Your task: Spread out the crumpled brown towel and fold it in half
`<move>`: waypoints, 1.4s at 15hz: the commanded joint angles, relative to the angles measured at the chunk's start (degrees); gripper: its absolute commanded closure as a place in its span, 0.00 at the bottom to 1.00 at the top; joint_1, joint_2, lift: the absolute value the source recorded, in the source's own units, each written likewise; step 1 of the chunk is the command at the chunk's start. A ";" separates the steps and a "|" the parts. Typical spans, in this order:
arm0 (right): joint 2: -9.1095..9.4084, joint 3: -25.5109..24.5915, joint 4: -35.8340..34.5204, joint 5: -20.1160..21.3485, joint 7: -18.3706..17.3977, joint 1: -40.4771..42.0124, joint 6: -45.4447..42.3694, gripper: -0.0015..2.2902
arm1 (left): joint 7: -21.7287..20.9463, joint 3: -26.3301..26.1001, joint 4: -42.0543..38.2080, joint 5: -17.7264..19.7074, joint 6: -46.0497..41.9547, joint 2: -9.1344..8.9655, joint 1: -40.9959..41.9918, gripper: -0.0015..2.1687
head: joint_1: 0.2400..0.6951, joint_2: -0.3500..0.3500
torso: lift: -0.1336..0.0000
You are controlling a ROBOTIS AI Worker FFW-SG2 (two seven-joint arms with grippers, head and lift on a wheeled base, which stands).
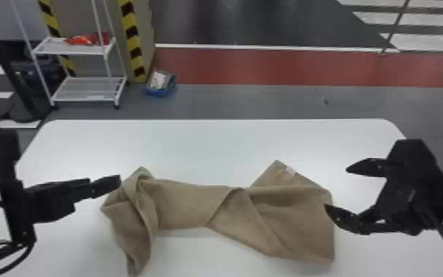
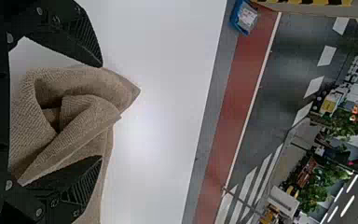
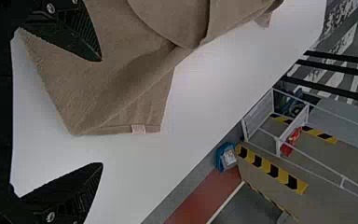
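Observation:
The brown towel [image 1: 195,204] lies crumpled across the white table, twisted in the middle, its left end bunched and its right end flatter with a small pale tag. My left gripper [image 1: 116,182] is at the bunched left end. In the left wrist view the open left gripper [image 2: 101,112] has the folded towel [image 2: 81,102] between its parted fingers, neither visibly closed on it. My right gripper [image 1: 336,189] stands open beside the towel's right edge. In the right wrist view the right gripper [image 3: 101,112] has one finger over the towel [image 3: 121,70] and the other over bare table.
The white table [image 1: 209,147] extends beyond the towel to a far edge with rounded corners. Past it on the floor are a white shelf rack [image 1: 84,88] at the left and a blue bin [image 1: 160,84].

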 commanded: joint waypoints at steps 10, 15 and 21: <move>-7.23 6.64 -1.25 10.97 9.80 6.56 -5.02 0.17 | -1.07 6.73 -3.42 3.36 1.78 0.49 2.58 0.02 | 1.00 0.67 | 0.07; -7.23 9.45 -0.63 14.49 9.80 8.23 -4.84 0.20 | -1.15 6.73 -4.47 3.45 1.78 0.40 4.25 0.02 | 1.00 0.65 | 0.07; -6.88 13.67 5.52 18.44 9.80 6.64 -5.20 0.30 | -1.15 7.43 -5.79 4.33 1.61 0.31 6.27 0.02 | 1.00 0.67 | 0.07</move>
